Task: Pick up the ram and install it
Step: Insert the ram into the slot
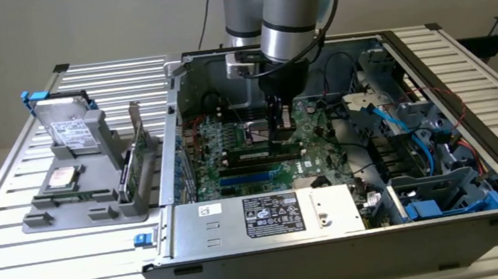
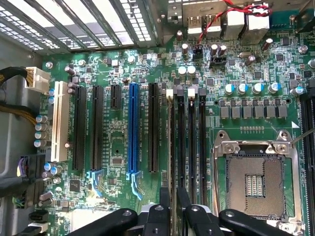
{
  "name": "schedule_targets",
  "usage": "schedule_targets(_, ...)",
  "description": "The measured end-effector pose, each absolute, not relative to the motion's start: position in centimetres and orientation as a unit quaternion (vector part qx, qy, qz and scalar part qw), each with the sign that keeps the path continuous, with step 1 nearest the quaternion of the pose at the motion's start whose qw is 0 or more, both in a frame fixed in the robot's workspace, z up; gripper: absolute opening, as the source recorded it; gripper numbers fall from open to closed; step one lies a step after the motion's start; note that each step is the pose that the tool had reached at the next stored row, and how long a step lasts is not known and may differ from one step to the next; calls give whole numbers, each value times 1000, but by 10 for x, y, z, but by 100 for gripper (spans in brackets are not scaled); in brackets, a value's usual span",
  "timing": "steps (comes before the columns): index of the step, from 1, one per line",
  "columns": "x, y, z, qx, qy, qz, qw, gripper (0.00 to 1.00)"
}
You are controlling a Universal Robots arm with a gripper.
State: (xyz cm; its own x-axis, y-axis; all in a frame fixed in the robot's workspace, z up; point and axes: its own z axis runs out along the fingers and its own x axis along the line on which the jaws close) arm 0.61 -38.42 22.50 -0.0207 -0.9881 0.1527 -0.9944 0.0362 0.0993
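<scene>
the ram [image 2: 171,162] stands on its long edge in the memory slot farthest from the empty cpu socket [image 2: 256,184] on the motherboard [image 2: 113,147] inside the open computer case [image 1: 352,240]. in the wrist view it shows edge-on, as a thin strip running down between the fingers. i cannot tell whether it is fully clicked in, or whether the end latches are closed.

it looks light, stiff and flat, with little to grip but its two faces. i judge it fragile: the chips and the contact edge should not be pinched or bent, so the hold belongs on the upper edge near mid-length, with pressure going straight down into the slot.

the gripper [image 2: 171,216] hangs right over the stick, fingers [image 2: 158,216] narrow and set on either side of its top edge. whether they are gripping it or have just let go is not clear.

in the exterior view the gripper [image 1: 278,133] reaches down into the case, which sits on a slatted counter [image 1: 17,226], with a grey holder [image 1: 79,199] of other parts on that view's left.
</scene>
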Motion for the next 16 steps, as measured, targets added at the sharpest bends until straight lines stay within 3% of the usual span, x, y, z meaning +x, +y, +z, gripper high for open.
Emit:
schedule_targets(7,6,-384,225,694,-714,20,87,22)
schedule_targets(8,6,-384,225,694,-715,21,87,29)
schedule_targets(16,9,-384,234,694,-715,22,86,29)
